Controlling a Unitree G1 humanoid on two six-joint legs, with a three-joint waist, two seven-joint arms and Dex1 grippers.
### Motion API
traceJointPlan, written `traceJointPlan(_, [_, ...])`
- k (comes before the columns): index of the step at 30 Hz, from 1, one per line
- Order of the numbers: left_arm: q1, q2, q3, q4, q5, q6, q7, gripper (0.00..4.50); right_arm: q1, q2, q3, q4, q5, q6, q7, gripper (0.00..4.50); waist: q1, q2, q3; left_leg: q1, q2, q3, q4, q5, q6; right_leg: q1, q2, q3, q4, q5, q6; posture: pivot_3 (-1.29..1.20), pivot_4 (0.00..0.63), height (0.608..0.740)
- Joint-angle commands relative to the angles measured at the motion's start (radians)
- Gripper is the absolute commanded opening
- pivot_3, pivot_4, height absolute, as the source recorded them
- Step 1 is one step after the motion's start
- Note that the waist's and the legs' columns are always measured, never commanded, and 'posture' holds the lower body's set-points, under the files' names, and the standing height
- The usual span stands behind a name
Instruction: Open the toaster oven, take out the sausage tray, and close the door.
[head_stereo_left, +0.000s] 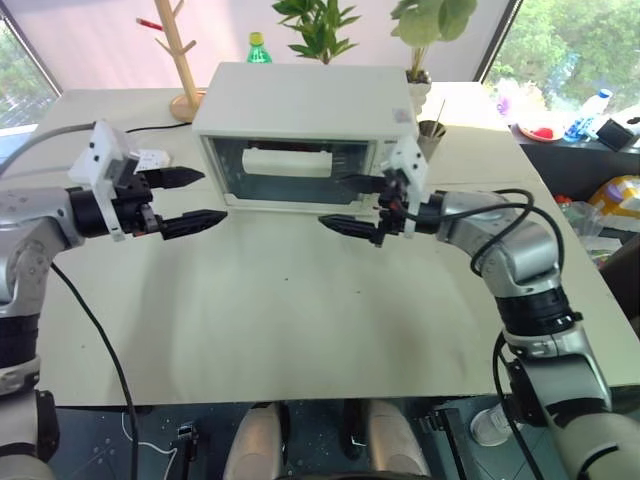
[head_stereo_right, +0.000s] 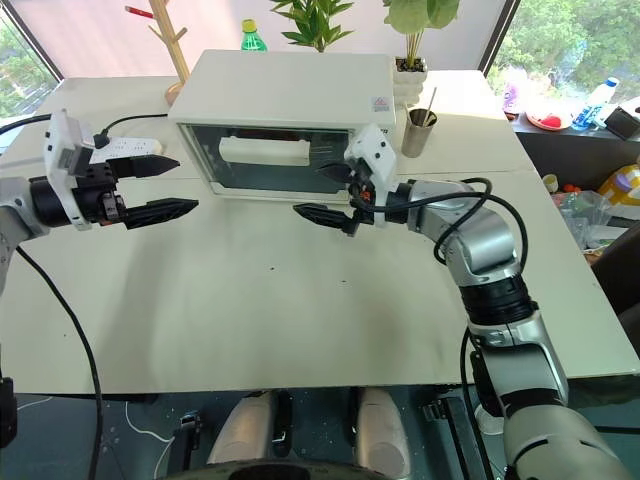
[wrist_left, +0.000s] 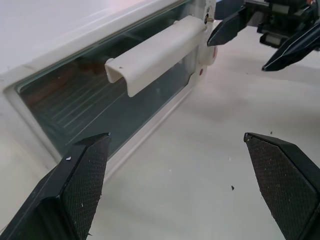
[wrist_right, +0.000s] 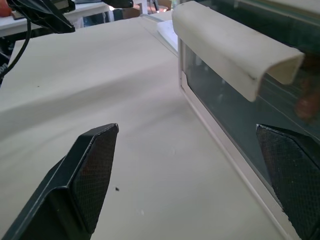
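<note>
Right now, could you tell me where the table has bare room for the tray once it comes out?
The widest free patch is the table between the toaster oven and the near edge. Just before the shut door it is crowded: the left tool and right tool, both open, flank the handle.

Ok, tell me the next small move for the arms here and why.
Probably bring the right gripper up to the door's bar handle. The door of the toaster oven is shut. Both grippers are open, in front of the glass and holding nothing; the left gripper sits off the oven's left edge.
</note>
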Motion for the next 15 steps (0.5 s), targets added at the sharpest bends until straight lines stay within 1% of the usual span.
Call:
traceJointPlan(1, [-0.026, 0.022, 0.025, -0.016, -0.012, 0.004, -0.001, 4.5, -0.058, 0.03, 0.007, 0.041, -0.033, -0.061, 0.015, 4.47, -0.001, 0.0, 0.0, 0.0, 0.0, 0.0, 0.0, 0.0, 0.0, 0.0, 0.0, 0.0, 0.0, 0.0, 0.0, 0.0, 0.15, 0.717])
traceJointPlan(9, [-0.017, 0.015, 0.03, -0.035, -0.014, 0.015, 0.013, 4.5, -0.104, 0.072, 0.004, 0.09, -0.059, -0.098, 0.044, 4.47, -0.001, 0.0, 0.0, 0.0, 0.0, -0.001, 0.0, 0.0, 0.0, 0.0, 0.0, 0.0, 0.0, 0.0, 0.0, 0.0, 0.15, 0.717])
traceJointPlan(15, [-0.056, 0.005, 0.01, 0.002, -0.005, 0.009, 0.015, 4.5, -0.056, 0.072, -0.003, -0.048, -0.01, -0.044, 0.06, 4.47, -0.002, 0.0, 0.0, 0.0, 0.0, -0.001, 0.0, 0.0, 0.0, 0.0, 0.0, 0.0, 0.0, 0.0, 0.0, 0.0, 0.15, 0.717])
